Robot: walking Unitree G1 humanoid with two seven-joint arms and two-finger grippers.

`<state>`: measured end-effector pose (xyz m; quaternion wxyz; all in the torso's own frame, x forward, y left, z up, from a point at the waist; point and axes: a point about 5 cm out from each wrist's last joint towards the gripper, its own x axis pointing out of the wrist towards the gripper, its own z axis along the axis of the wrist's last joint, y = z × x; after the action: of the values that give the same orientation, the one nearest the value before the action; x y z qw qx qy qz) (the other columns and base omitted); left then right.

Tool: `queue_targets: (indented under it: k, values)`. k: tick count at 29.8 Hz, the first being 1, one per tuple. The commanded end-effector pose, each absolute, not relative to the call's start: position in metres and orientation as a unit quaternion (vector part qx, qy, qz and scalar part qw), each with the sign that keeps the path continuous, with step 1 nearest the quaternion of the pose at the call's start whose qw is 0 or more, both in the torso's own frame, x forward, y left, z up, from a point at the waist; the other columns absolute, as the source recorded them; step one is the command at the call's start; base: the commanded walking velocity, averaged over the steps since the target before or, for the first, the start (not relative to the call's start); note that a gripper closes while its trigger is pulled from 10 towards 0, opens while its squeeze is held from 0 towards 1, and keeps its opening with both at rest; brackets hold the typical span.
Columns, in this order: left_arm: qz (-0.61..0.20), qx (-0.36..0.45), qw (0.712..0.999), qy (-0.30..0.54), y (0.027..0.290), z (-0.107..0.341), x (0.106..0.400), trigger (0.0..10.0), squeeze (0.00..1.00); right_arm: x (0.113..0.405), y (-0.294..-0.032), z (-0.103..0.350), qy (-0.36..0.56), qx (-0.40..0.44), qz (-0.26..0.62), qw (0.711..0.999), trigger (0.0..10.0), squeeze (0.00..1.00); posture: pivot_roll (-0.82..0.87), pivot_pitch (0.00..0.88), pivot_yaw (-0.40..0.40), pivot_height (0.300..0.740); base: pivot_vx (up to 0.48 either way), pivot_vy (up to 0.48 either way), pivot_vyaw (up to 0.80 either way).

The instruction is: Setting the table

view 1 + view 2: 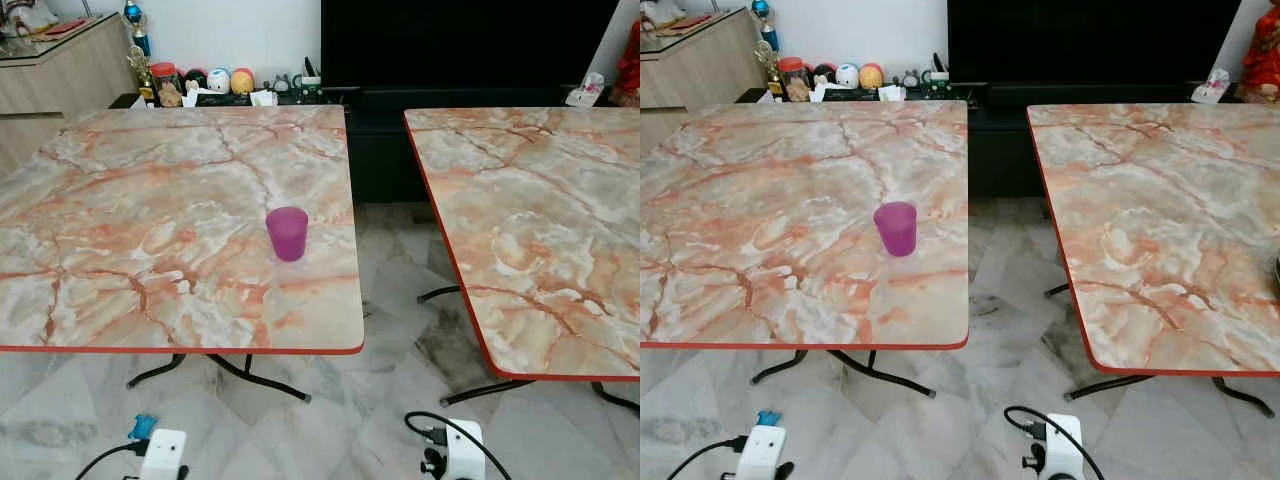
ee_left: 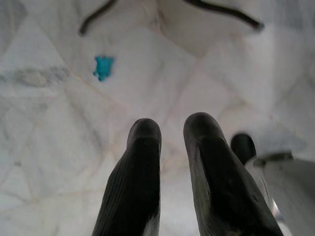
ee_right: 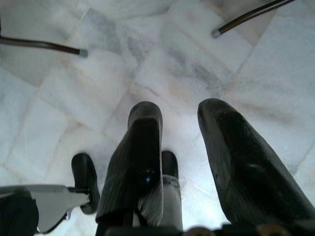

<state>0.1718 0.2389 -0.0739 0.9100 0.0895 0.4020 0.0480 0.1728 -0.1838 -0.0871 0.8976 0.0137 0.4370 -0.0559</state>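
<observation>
**Purple cup alone on the left table, both arms hung low**

While two marble-patterned tables are seen side by side, the left table [image 1: 150, 230] and the right table [image 1: 540, 230] are parted by a strip of pale tiled floor [image 1: 395, 300]. At the far side, a dark TV cabinet [image 1: 380, 150] and a row of small ornaments [image 1: 215, 82] are lined against the wall.

A purple cup [image 1: 287, 233] is stood upright near the left table's right edge. Well below it, over the floor, the left gripper [image 2: 170, 130] and right gripper [image 3: 179, 118] are held slightly parted, with nothing grasped.
</observation>
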Motion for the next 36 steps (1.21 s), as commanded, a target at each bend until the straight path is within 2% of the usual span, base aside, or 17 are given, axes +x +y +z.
queue_targets:
  k: [1, 7, 13, 17, 18, 19, 24, 29, 31, 34, 36]
  values:
    - [0.059, 0.078, 0.914, 0.393, 0.246, -0.073, 0.166, 10.0, 0.0, 0.169, -0.186, -0.089, 0.445, 0.012, -0.057, 0.893, 10.0, 0.0, 0.06, 0.0, 0.034, 0.74, 0.0, 0.0, 0.0]
    - [0.046, 0.088, 0.952, 0.289, 0.267, -0.055, 0.147, 10.0, 0.0, 0.165, -0.193, -0.09, 0.456, 0.01, -0.056, 0.888, 10.0, 0.0, 0.09, 0.0, 0.023, 0.74, 0.0, 0.0, 0.0]
    - [0.072, 0.104, 0.968, 0.217, 0.283, -0.035, 0.134, 10.0, 0.0, 0.163, -0.195, -0.091, 0.463, 0.009, -0.055, 0.885, 10.0, 0.0, 0.12, 0.0, 0.013, 0.74, 0.0, 0.0, 0.0]
    - [0.102, 0.115, 0.975, 0.158, 0.288, -0.011, 0.135, 10.0, 0.0, 0.164, -0.195, -0.091, 0.467, 0.003, -0.049, 0.883, 10.0, 0.0, 0.15, 0.0, 0.001, 0.74, 0.0, 0.0, 0.0]
    - [0.119, 0.129, 0.981, 0.078, 0.281, 0.035, 0.153, 10.0, 0.0, 0.165, -0.194, -0.091, 0.467, 0.005, -0.046, 0.883, 10.0, 0.0, 0.15, 0.0, -0.002, 0.74, 0.0, 0.0, 0.0]
    - [0.134, 0.135, 0.981, 0.036, 0.278, 0.061, 0.163, 10.0, 0.0, 0.166, -0.194, -0.09, 0.468, 0.004, -0.044, 0.883, 10.0, 0.0, 0.15, 0.0, -0.002, 0.74, 0.0, 0.0, 0.0]
    - [0.157, 0.15, 0.972, -0.084, 0.262, 0.128, 0.193, 10.0, 0.0, 0.168, -0.202, -0.088, 0.459, 0.022, -0.069, 0.885, 10.0, 0.0, 0.17, 0.0, -0.008, 0.74, 0.0, 0.0, 0.0]
    - [0.138, 0.13, 0.973, -0.131, 0.242, 0.153, 0.215, 10.0, 0.0, 0.167, -0.213, -0.087, 0.456, 0.034, -0.096, 0.884, 10.0, 0.0, 0.16, 0.0, -0.004, 0.74, 0.0, 0.0, 0.0]
    - [0.109, 0.115, 0.979, -0.124, 0.227, 0.161, 0.225, 10.0, 0.0, 0.172, -0.198, -0.087, 0.448, 0.037, -0.089, 0.889, 10.0, 0.0, 0.15, 0.0, -0.008, 0.74, 0.0, 0.0, 0.0]
    - [0.047, 0.099, 0.985, -0.133, 0.203, 0.163, 0.248, 10.0, 0.0, 0.173, -0.193, -0.087, 0.441, 0.044, -0.098, 0.891, 10.0, 0.0, 0.15, 0.0, -0.008, 0.74, 0.0, 0.0, 0.0]
    - [0.031, 0.09, 0.988, -0.12, 0.198, 0.158, 0.258, 10.0, 0.0, 0.172, -0.191, -0.088, 0.445, 0.034, -0.097, 0.89, 10.0, 0.0, 0.14, 0.0, -0.009, 0.74, 0.0, 0.0, 0.0]
